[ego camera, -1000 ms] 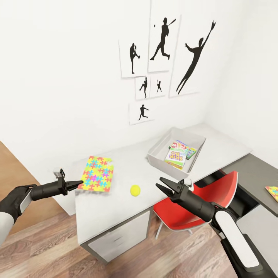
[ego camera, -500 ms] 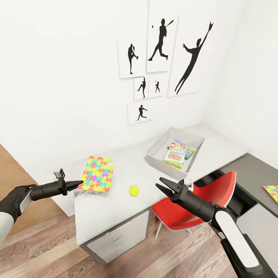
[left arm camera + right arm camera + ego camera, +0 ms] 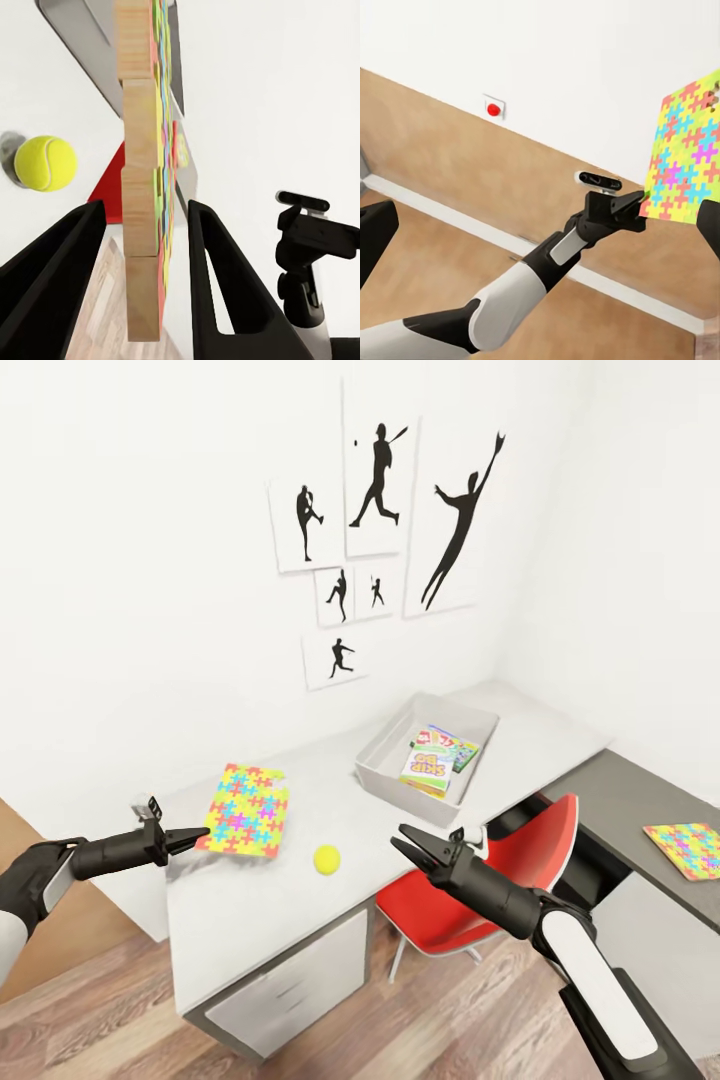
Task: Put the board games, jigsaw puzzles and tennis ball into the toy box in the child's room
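Left tool (image 3: 200, 834), same grip on puzzle (image 3: 245, 810)

One text can be read: "SKIP BO", seen upside down, on the green and yellow board game box (image 3: 424, 770) in the grey open toy box (image 3: 385, 748).

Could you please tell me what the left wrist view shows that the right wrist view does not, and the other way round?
Left wrist view alone: the tennis ball on the white table, a bit of the red chair, and the wooden edge of the jigsaw puzzle standing between the left hand's fingers. Right wrist view alone: the wood-panelled wall with a small red button, and the left arm seen from outside. Both share the colourful puzzle in the left hand, which looks held, though the contact itself is hard to confirm.
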Controlling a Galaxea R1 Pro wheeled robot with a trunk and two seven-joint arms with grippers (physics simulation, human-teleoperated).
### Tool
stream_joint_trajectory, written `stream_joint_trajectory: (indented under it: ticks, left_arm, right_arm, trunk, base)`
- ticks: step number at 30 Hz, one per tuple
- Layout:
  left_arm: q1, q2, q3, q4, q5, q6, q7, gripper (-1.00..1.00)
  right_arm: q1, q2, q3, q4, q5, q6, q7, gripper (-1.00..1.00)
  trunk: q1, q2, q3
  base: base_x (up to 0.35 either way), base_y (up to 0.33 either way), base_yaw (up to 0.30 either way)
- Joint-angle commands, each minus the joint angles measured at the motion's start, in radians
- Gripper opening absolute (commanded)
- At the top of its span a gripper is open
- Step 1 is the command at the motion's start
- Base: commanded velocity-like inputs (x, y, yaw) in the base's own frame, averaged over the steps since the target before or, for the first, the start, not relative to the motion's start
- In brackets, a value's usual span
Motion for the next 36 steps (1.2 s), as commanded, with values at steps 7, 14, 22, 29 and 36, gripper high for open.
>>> stream_joint_trajectory:
  ticks: [7, 14, 22, 29, 36]
  left_arm:
    - [0.0, 0.0, 0.0, 0.0, 0.0, 0.011, -0.004, -1.0]
    - [-0.001, 0.0, 0.0, 0.0, 0.0, 0.011, -0.004, -1.0]
    - [0.0, 0.0, 0.0, 0.0, 0.0, 0.011, -0.004, -1.0]
    - [-0.001, 0.0, 0.0, 0.0, -0.001, 0.011, -0.004, -1.0]
    - [0.0, 0.0, 0.0, 0.0, -0.001, 0.011, -0.004, -1.0]
  right_arm:
    - [-0.001, -0.001, 0.002, 0.0, -0.005, 0.002, 0.0, 1.0]
    - [-0.001, -0.001, 0.003, 0.0, -0.005, 0.002, 0.0, 1.0]
    - [-0.001, -0.001, 0.004, 0.0, -0.005, 0.002, -0.001, 1.0]
    - [-0.001, -0.001, 0.003, 0.0, -0.004, 0.001, -0.001, 1.0]
    - [-0.001, -0.001, 0.004, 0.0, -0.003, 0.001, -0.002, 1.0]
  trunk:
    - [0.001, -0.002, 0.008]
    - [0.001, -0.002, 0.019]
    - [0.001, -0.002, 0.032]
    - [0.001, -0.002, 0.043]
    - [0.001, -0.002, 0.055]
  base:
    - [0.0, 0.0, -0.133]
    - [0.0, 0.0, -0.087]
    - [0.0, 0.0, -0.022]
    - [0.0, 0.0, 0.0]
    - [0.0, 0.0, 0.0]
